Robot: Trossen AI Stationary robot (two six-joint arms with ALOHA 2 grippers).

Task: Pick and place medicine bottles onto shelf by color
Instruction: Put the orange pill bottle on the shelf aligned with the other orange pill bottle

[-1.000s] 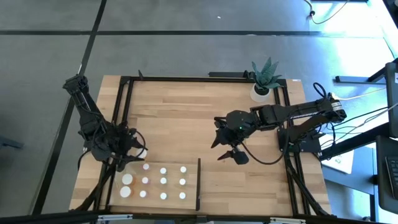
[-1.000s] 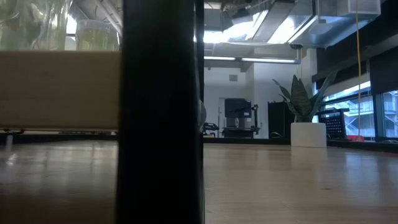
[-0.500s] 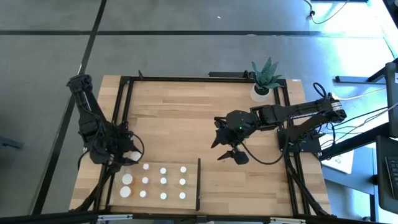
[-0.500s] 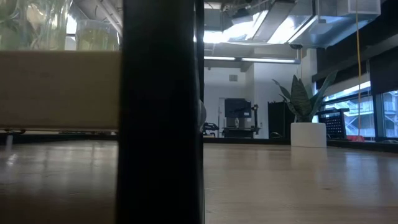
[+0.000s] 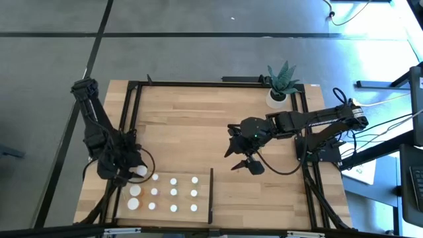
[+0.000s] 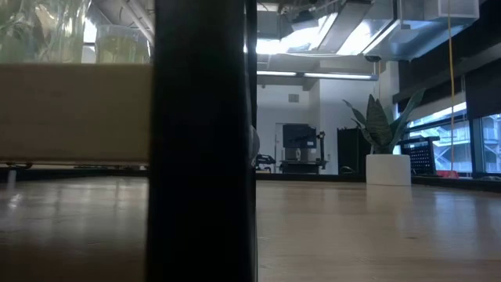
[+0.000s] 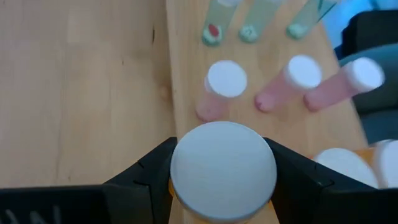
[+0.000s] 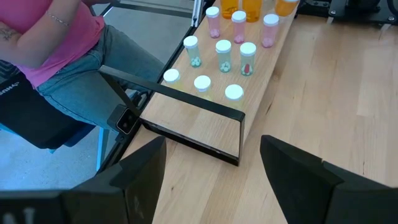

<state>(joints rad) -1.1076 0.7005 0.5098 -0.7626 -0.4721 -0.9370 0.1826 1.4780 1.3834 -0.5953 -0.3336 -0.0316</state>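
White-capped bottle [image 7: 223, 171] sits clamped in the left gripper [image 7: 222, 180] beside the shelf [image 5: 205, 196]; right gripper [image 5: 241, 158] hangs released.

I work in a robotics lab set in an open office hall: my two arms are bolted to a wooden desk [image 5: 198, 125] framed by black rails [image 5: 218, 83], on a hard grey floor [image 5: 198, 39] crossed by loose cables [image 5: 390, 125]. Exposed ceiling ducts [image 6: 329, 23], strip lights [image 6: 313, 75] and tall windows [image 6: 477, 141] show beyond, with a potted plant [image 5: 281, 84] at the desk's far right corner and a seated person [image 8: 56, 68] watching nearby.
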